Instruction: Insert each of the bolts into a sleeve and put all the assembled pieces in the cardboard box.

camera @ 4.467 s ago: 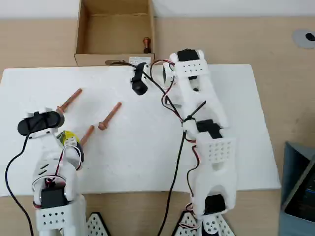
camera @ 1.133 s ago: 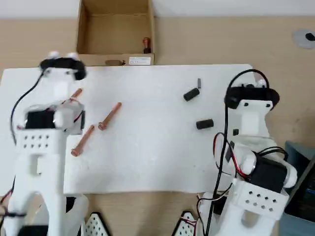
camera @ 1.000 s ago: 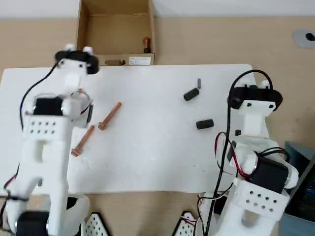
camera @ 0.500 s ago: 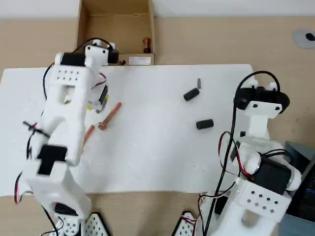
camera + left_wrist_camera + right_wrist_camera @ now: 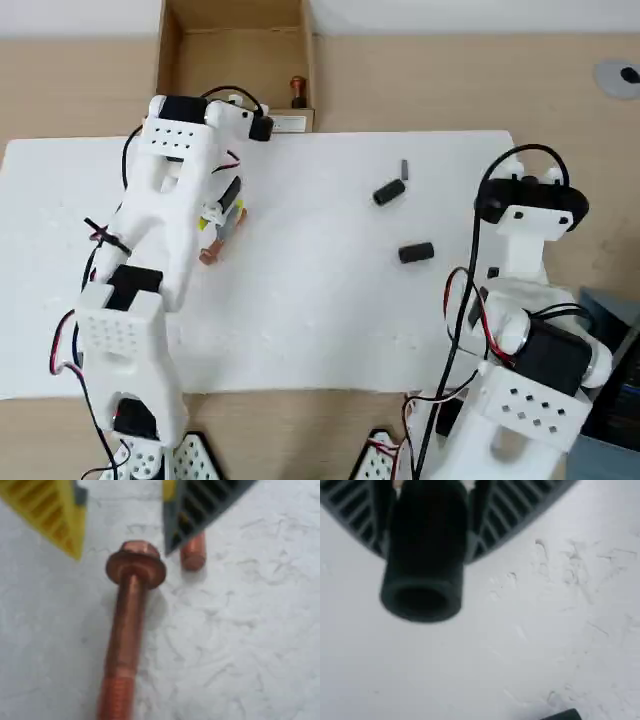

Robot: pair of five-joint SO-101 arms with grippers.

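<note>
With the right claw [image 5: 427, 530] clamped on a black sleeve [image 5: 422, 570] well away from the cardboard box [image 5: 170, 60], the left claw [image 5: 122, 547] hangs open over a copper flange bolt [image 5: 127, 630] nearer that box, so next it probably needs to close on the bolt.

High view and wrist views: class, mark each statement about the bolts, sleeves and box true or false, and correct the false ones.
1. The left gripper is open over a copper flanged bolt. True.
2. The right gripper is empty. False: it is shut on a black cylindrical sleeve.
3. Two loose black sleeves lie on the white foam sheet. True.
4. The brown cardboard box is empty. False: one copper-headed piece stands in its corner.
</note>
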